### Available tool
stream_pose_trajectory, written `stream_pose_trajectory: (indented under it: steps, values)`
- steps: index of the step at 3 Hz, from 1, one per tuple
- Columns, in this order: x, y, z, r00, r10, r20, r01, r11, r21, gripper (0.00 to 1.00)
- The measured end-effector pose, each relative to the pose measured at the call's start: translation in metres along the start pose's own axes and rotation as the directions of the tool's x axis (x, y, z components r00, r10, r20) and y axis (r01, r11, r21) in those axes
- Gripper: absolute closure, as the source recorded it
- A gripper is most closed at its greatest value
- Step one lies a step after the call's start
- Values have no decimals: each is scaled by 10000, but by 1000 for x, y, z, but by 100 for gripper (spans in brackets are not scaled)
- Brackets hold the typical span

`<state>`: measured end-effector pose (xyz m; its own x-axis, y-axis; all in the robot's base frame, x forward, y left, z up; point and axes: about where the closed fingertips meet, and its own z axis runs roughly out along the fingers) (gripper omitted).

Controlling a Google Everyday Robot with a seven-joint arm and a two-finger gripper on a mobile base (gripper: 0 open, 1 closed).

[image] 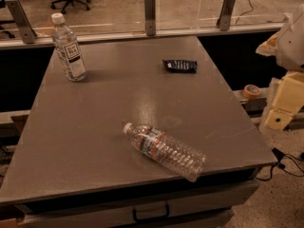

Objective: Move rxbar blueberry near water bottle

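Note:
The rxbar blueberry (180, 65) is a small dark wrapper with white lettering, lying flat on the far right part of the grey table (95, 127). The water bottle (164, 150) is clear and ribbed, with a white cap and a red, white and blue label. It lies on its side near the table's front edge, cap pointing to the back left. My arm and gripper (284, 103) show as cream-coloured parts at the right edge of the view, beyond the table's right side and well apart from both objects.
A smoother clear bottle (69, 49) with a white-and-black label stands upright at the back left. A glass barrier with metal posts (150, 13) runs behind the table. A tape roll (251, 90) lies on a ledge to the right. A drawer handle (151, 213) sits below the front edge.

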<state>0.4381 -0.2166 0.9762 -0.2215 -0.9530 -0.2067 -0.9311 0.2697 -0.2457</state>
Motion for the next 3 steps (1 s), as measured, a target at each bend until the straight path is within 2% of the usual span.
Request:
stream_pose_trajectory:
  steps: [2, 3]
  values:
    - [-4, -5, -3, 9996, -30, 263, 26, 9998, 175, 0]
    - [-55, -69, 20, 9872, -950, 1282, 849, 9930, 820, 0]
